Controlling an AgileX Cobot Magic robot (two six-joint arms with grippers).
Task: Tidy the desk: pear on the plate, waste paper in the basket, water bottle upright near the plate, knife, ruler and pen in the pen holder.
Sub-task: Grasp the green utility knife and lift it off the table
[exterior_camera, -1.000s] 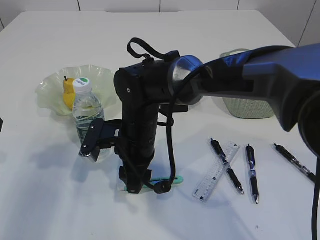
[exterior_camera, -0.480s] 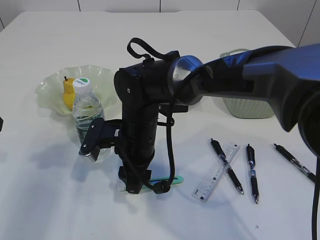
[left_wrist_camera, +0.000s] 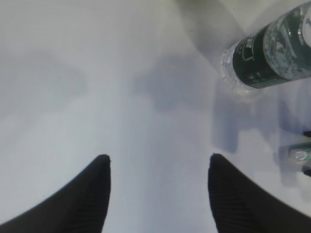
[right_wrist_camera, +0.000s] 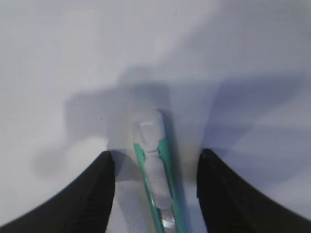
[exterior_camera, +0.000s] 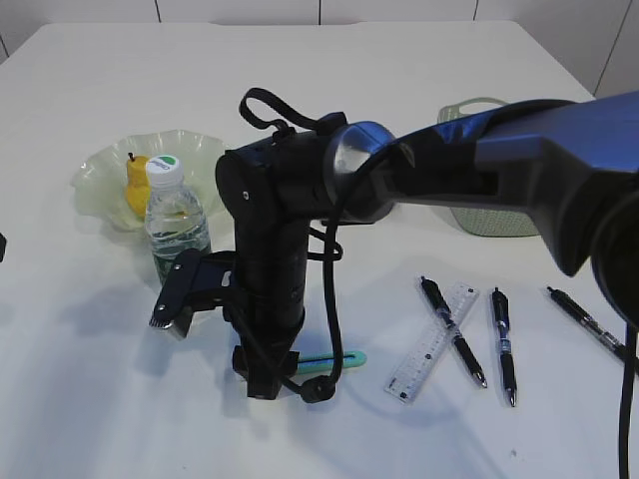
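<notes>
Hiding most of the knife in the exterior view behind the right arm's black wrist: shows only as a short green end, low and to the right of the water bottle. Cuts off the basket as well, far right of the water bottle, down to a strip of rim and woven wall. Runs off the bottom edge of the right wrist view, so cannot tell the knife's full length there.

Lies flat on the desk, long axis roughly level across the exterior view, green end pointing away from the water bottle. In the right wrist view points its pale rounded end up the frame.

Straddles the knife with the right hand, moderately wide, one finger on either side and neither touching it. Holds nothing in the left hand, parted about as wide above bare desk, just short of the upright water bottle.

Against a second ago: leans the right arm's upper part further toward the water bottle and carries the wrist bracket lower. Leaves the knife, the water bottle, the ruler and the pear on the plate behind the water bottle unmoved.
</notes>
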